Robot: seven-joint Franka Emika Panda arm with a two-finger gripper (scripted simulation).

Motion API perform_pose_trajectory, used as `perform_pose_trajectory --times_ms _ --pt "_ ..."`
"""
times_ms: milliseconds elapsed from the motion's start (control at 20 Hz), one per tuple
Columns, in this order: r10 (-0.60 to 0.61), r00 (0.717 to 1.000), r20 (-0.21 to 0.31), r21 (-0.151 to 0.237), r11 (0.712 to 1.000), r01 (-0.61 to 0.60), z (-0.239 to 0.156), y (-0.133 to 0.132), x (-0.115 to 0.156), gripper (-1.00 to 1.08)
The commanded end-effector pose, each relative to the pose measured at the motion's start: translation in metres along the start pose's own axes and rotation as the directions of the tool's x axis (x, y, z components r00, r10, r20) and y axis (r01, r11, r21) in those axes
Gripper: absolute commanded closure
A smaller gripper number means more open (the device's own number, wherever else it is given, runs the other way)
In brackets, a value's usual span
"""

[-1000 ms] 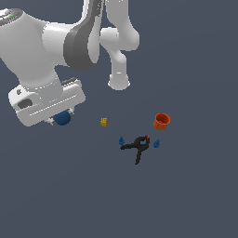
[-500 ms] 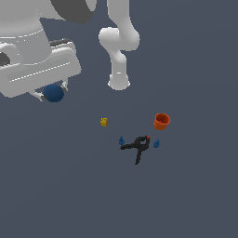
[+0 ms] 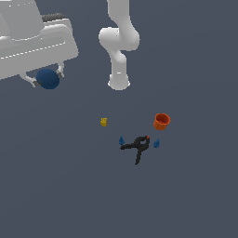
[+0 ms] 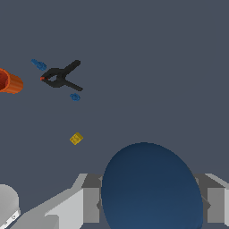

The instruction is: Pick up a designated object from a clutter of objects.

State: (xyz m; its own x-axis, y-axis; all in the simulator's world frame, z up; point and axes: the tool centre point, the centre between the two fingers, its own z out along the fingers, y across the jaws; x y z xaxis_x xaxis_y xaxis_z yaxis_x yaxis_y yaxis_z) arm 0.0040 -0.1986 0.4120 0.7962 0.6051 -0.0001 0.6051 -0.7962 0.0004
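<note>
1. Since a second ago, the white gripper (image 3: 46, 78) has been rising, carrying the smooth dark blue ball (image 3: 48, 78) higher.
2. Its fingers are clenching the ball on both sides, probably to keep it from slipping.
3. That ball is hanging well apart from the black clamp with the red tip (image 3: 138, 145), clear of the clutter.

No text, label, brand, number or sign can be read anywhere in either view, on any object.
</note>
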Motion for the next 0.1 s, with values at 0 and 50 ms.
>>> perform_pose_trajectory --times_ms 0,50 --pt "0.000 1.000 0.000 0.000 1.000 0.000 -0.0041 -0.0003 -0.0001 1.08" --pt "0.000 1.000 0.000 0.000 1.000 0.000 -0.0044 -0.0003 -0.0001 1.08"
